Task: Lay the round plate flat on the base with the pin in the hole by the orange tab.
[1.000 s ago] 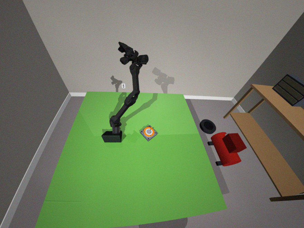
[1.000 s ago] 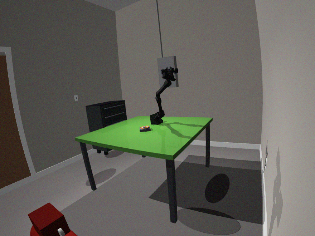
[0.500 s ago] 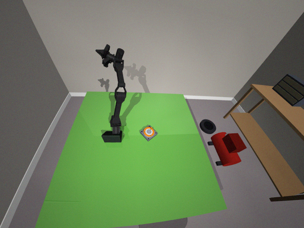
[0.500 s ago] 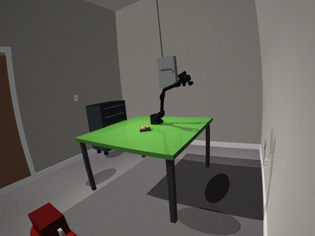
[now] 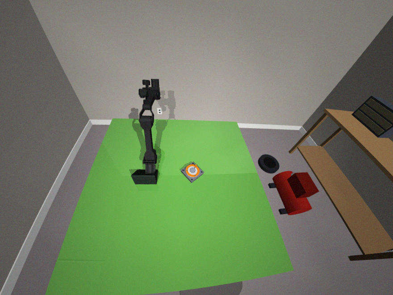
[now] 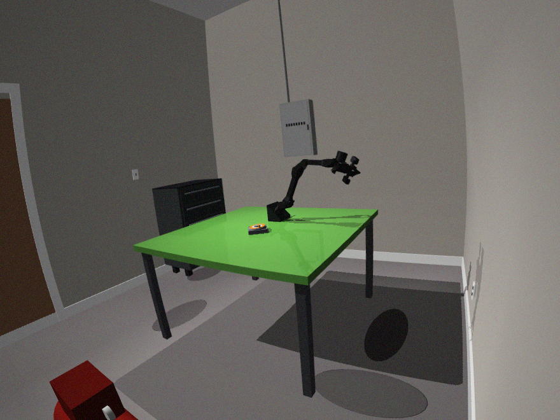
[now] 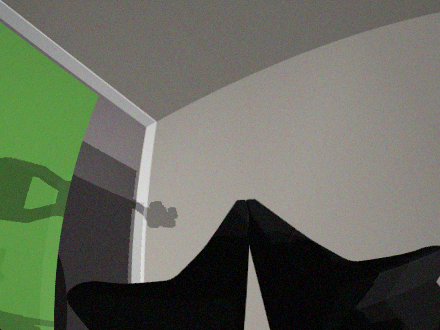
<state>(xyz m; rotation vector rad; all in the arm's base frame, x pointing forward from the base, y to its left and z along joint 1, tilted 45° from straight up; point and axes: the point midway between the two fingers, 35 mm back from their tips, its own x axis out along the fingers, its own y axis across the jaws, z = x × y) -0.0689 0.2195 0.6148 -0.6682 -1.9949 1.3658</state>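
Observation:
The round plate (image 5: 187, 171) (image 6: 253, 227), orange with a white ring, sits on the dark grey square base (image 5: 194, 179) (image 6: 258, 232). Its small orange tab (image 5: 196, 165) points to the back right in the top view. A grey round centre shows in the middle of the plate. In the exterior view the plate stands a little above the base; its tilt is too small to judge. The pin and the hole by the tab cannot be made out. My gripper (image 6: 358, 172) (image 7: 245, 208) is shut and empty, fingertips together, high up and well away from the plate, touching nothing.
The arm's black foot (image 5: 144, 177) stands on the green table (image 5: 165, 222) (image 6: 217, 248), left of the base in the top view. A red compressor (image 5: 290, 193), a black tyre (image 5: 263, 163) and a wooden bench (image 5: 349, 196) are off the table to the right.

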